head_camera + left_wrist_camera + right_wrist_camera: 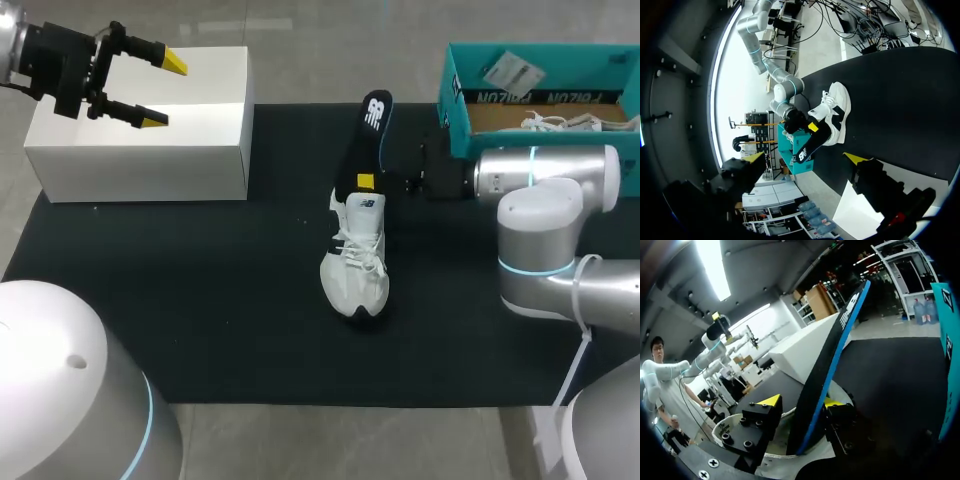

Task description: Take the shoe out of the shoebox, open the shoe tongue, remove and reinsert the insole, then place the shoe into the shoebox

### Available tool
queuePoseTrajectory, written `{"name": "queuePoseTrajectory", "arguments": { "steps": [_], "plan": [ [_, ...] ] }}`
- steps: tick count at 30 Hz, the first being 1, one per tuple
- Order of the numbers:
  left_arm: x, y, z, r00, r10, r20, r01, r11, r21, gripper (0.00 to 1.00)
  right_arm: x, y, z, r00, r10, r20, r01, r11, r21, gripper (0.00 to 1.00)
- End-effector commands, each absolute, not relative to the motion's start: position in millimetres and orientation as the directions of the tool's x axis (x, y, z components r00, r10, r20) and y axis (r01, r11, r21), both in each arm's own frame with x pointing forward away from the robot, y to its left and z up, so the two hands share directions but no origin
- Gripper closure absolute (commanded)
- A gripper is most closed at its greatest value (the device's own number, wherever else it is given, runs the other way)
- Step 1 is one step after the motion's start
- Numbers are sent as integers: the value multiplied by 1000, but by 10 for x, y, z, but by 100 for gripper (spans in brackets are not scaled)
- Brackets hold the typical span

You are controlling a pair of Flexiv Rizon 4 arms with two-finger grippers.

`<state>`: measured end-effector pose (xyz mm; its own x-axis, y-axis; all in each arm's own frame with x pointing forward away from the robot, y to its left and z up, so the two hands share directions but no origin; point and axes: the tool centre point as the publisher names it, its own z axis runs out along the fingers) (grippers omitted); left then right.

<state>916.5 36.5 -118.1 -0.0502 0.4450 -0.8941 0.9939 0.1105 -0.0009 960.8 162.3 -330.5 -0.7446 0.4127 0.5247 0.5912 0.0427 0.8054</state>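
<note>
The white shoe [355,262] lies on the black mat [200,300] mid-table, toe toward me. Its black insole [368,140] sticks out of the heel opening, slanting up and away. My right gripper [363,183] is at the shoe's collar, astride the insole's lower part. In the right wrist view the blue-edged insole [832,360] stands between the fingers of the right gripper [800,401], which is open; one finger [762,415] is clear of it, and the shoe's white collar [785,462] sits below. My left gripper [165,92] hangs open and empty over the white box [200,150], far from the shoe [836,111].
The teal shoebox [470,130] stands at the back right, behind my right arm [545,175], with a second white shoe [570,122] inside. The white box fills the back left corner. Bare mat lies in front of the shoe and on both sides of it.
</note>
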Motion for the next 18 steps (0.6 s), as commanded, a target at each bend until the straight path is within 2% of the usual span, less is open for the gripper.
{"name": "queuePoseTrajectory", "arguments": {
  "steps": [1, 3, 5, 18],
  "plan": [
    [9165, 363, -1175, -51, 448, -892, 994, 110, -1, 0, 9804, 1617, -3200, -758, 401, 515, 589, 80, 804, 64],
    [9165, 363, -1175, -51, 448, -892, 994, 110, -1, 0, 9856, 1614, -3182, -760, 402, 510, 586, 84, 806, 78],
    [9165, 363, -1175, -51, 448, -892, 994, 110, -1, 0, 9878, 1616, -3190, -762, 401, 508, 584, 88, 807, 100],
    [9165, 363, -1175, -51, 448, -892, 994, 110, -1, 0, 9578, 1728, -3427, -709, 388, 589, 663, 86, 743, 100]
  ]
}}
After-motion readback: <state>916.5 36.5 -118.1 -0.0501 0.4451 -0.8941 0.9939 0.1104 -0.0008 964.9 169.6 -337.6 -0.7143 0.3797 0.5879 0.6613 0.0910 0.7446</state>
